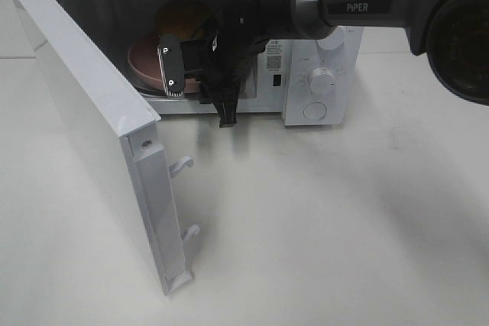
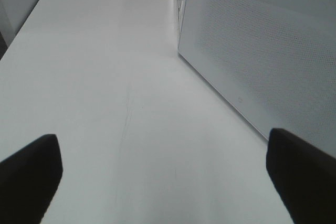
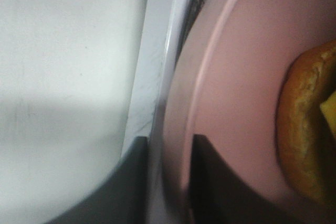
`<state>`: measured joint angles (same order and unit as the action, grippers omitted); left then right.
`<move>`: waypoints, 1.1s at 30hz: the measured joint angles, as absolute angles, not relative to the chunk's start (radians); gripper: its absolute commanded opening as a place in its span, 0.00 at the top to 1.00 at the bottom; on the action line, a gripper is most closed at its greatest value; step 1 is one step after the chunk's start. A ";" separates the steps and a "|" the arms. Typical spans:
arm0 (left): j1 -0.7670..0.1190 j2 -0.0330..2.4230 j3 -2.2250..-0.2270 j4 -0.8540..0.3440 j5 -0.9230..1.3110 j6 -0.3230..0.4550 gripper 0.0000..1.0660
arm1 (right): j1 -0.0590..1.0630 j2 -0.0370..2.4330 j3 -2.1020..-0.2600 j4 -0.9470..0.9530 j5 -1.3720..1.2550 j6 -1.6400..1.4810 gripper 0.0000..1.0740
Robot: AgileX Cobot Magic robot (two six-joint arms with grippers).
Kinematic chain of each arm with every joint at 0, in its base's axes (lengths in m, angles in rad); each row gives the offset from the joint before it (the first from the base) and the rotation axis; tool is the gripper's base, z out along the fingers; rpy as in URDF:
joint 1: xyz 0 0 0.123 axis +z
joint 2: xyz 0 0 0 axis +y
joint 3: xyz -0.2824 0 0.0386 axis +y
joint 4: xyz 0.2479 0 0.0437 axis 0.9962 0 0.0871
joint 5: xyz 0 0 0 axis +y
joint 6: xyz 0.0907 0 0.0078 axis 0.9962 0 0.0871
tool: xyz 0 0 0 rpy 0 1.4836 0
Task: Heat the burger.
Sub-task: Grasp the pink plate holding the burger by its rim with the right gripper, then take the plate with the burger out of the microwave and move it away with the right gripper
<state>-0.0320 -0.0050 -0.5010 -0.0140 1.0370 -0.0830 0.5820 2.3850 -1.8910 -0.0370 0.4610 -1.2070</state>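
Plate (image 3: 247, 66) rim sits clamped in right pincer (image 3: 168, 182), apparently sliding burger (image 3: 304, 129) into microwave (image 1: 321, 82); left pincer (image 2: 163, 171) idles apart.

Bright even overhead light, soft table (image 1: 321, 219) shadows, blurred dim close-up right wrist view.

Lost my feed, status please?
Right gripper closing on pink plate rim. Burger on plate, inside microwave. Left gripper open, idle.
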 measured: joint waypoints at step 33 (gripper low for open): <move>-0.032 -0.005 -0.501 -0.013 1.038 -0.083 0.08 | 0.605 2.277 -1.765 -0.023 0.462 -1.288 1.00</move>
